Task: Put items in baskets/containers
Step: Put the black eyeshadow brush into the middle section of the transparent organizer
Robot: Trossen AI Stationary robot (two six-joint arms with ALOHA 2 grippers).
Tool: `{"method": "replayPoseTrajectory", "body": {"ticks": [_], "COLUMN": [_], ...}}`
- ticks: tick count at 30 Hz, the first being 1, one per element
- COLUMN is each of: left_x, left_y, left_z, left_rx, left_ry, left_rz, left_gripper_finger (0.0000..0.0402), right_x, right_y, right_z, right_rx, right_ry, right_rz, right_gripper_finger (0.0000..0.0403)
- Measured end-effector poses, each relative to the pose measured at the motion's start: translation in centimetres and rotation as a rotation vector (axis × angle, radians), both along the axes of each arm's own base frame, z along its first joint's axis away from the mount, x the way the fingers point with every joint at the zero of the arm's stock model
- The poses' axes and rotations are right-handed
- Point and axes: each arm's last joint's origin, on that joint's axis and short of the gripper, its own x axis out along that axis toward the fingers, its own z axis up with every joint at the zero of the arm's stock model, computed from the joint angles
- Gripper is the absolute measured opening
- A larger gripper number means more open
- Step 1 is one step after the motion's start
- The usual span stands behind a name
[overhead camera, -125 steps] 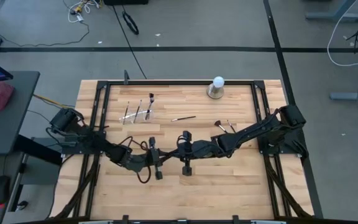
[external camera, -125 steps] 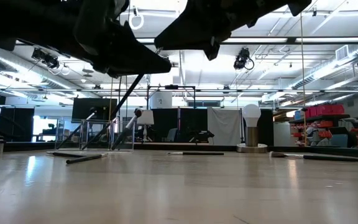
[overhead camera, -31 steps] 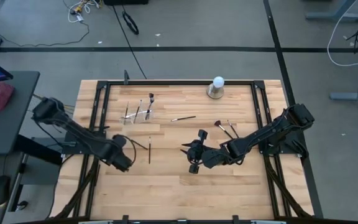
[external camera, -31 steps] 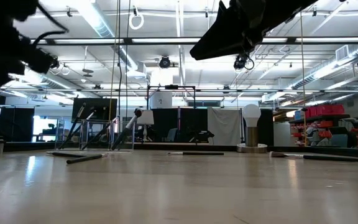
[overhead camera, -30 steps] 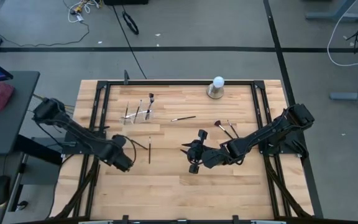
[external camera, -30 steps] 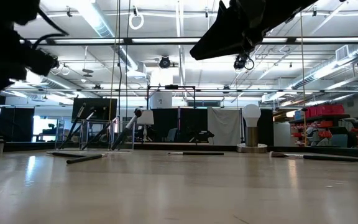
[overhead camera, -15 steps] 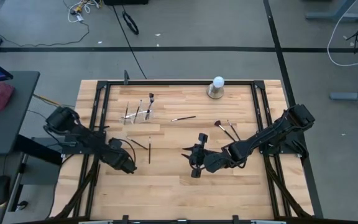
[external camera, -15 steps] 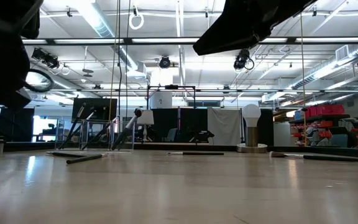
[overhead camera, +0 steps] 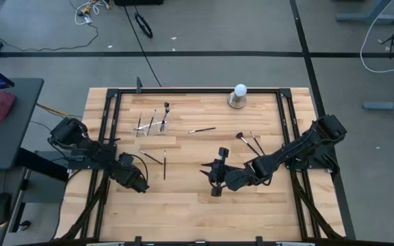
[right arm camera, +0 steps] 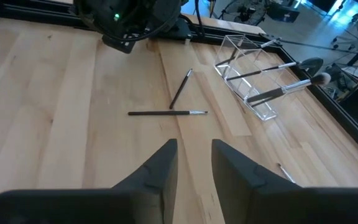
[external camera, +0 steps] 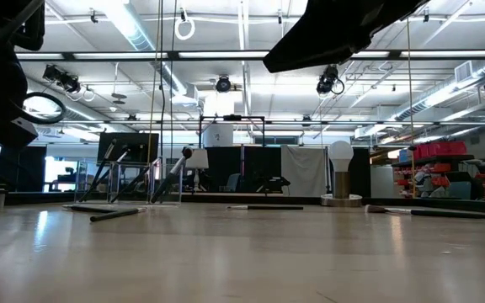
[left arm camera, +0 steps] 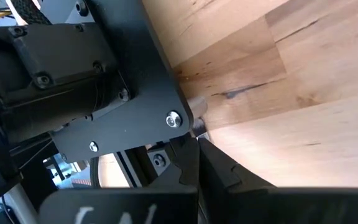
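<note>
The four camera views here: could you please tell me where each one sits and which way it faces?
High view: overhead, straight down on the table; both arms show.
Low view: tabletop height, looking level across to the room; arms dark overhead.
Left wrist view: on the left arm, facing wood; left gripper shut.
Right wrist view: on the right arm, facing two loose brushes; right gripper empty.
Shared: the clear holder shows in high, low and right wrist views.

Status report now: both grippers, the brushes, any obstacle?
Left gripper shut, empty. Right gripper open, to the right of two loose brushes. Clear holder has three brushes. No obstacle visible.
</note>
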Motion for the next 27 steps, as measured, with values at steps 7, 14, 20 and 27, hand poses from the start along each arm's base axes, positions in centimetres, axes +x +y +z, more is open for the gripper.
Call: {"method": "replayPoseTrajectory", "body": {"ticks": [7,14,20,27], "left_x": [-0.3,-2.8,-2.8,-0.6], "left_y": [-0.7,-2.2,-2.7,-4.7], "left_z": [-0.2,-1.7,-1.6,0.6], "left_rx": [-0.066,-0.063,-0.056,-0.056], "left_ry": [0.011,-0.016,-0.040,-0.174], "left_rz": [0.004,-0.003,-0.026,-0.084], "left_gripper_finger": [0.0001,0.0001,0.0000,0.0000], "right_x": [-0.4,-0.6,-0.4,-0.3], "right_y": [0.8,1.2,1.3,1.3], "right_z": [0.0,0.0,0.2,0.4], "right_rx": [-0.001,-0.007,-0.027,-0.029], "right_ry": [0.000,0.000,-0.018,-0.030], "right_rz": [0.024,0.040,0.055,0.058], "right_gripper_finger": [0.0100,0.0100,0.0100,0.0100]}}
